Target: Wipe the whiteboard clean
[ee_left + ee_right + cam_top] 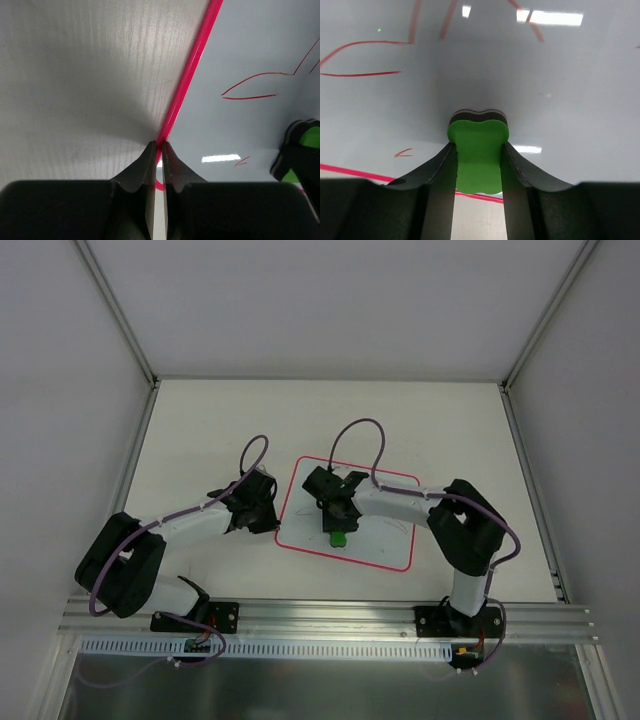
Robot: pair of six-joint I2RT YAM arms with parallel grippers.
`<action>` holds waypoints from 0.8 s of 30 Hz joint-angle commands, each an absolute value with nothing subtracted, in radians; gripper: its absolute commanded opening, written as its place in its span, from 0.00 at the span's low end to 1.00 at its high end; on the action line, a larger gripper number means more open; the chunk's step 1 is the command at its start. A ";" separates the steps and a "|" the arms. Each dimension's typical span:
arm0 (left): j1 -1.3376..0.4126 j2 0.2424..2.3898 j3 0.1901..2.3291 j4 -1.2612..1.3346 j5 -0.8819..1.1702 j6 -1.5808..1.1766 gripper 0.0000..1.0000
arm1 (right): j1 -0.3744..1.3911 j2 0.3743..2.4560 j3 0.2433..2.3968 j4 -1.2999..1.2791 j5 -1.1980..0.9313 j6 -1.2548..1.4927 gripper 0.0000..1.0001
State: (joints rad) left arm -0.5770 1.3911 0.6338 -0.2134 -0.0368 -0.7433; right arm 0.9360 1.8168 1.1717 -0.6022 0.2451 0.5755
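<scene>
The whiteboard [385, 530] lay flat under the green eraser [478, 155], which the right gripper [478, 145] clamped. Its long axis ran left to right. The left gripper [156, 146] was closed at its border.

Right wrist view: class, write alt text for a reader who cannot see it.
The right claw grips a green eraser with its tip on the whiteboard. Red scribbles show at upper left, and the board's red border crosses the lower left.

A robotics lab cell: white panel walls [330, 300], aluminium frame rail [330, 617], and a cream table [200, 430] boxed in.
</scene>
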 commanded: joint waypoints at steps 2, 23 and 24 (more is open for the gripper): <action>-0.587 1.405 0.578 -0.356 -0.063 -0.724 0.00 | 0.986 1.934 1.226 -0.583 0.143 0.643 0.00; -0.572 1.373 0.566 -0.354 -0.055 -0.713 0.00 | 0.729 1.440 0.739 -0.770 0.339 0.701 0.00; -0.572 1.373 0.566 -0.354 -0.055 -0.713 0.00 | 0.730 1.440 0.739 -0.740 0.334 0.687 0.00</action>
